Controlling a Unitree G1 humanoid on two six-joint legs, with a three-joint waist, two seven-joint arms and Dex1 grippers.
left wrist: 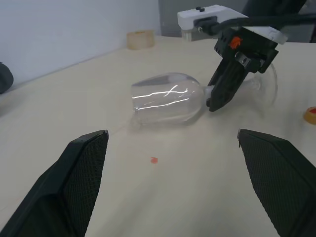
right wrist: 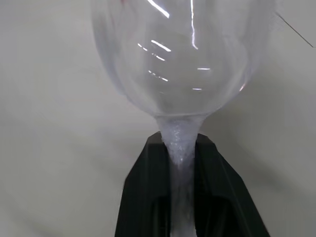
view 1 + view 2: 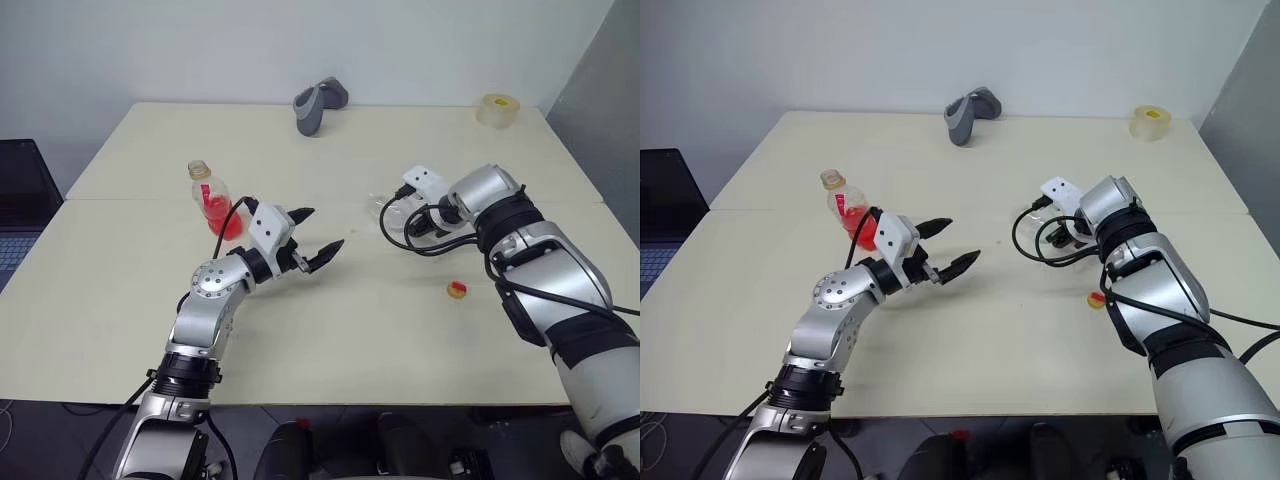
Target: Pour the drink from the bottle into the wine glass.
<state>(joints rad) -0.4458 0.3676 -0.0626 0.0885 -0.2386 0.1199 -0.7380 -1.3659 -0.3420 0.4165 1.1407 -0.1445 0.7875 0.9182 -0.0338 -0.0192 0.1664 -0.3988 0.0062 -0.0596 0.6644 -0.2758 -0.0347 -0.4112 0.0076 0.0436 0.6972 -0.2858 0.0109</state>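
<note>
The wine glass (image 1: 165, 101) lies on its side on the cream table (image 3: 350, 330), its bowl toward my left arm. My right gripper (image 2: 180, 148) is shut on the glass's stem just below the bowl (image 2: 182, 54), reaching down from the right. The bottle (image 3: 212, 205) stands upright at the left with no cap on, a little red drink (image 3: 226, 224) in its bottom. My left gripper (image 3: 325, 228) hangs open and empty just right of the bottle, pointing toward the glass.
A yellow-and-red cap (image 3: 456, 290) lies on the table near my right arm. A grey object (image 3: 320, 105) and a tape roll (image 3: 498, 110) sit along the far edge. A red drop (image 1: 154, 159) marks the table by the glass. A laptop (image 3: 15, 200) is off the left side.
</note>
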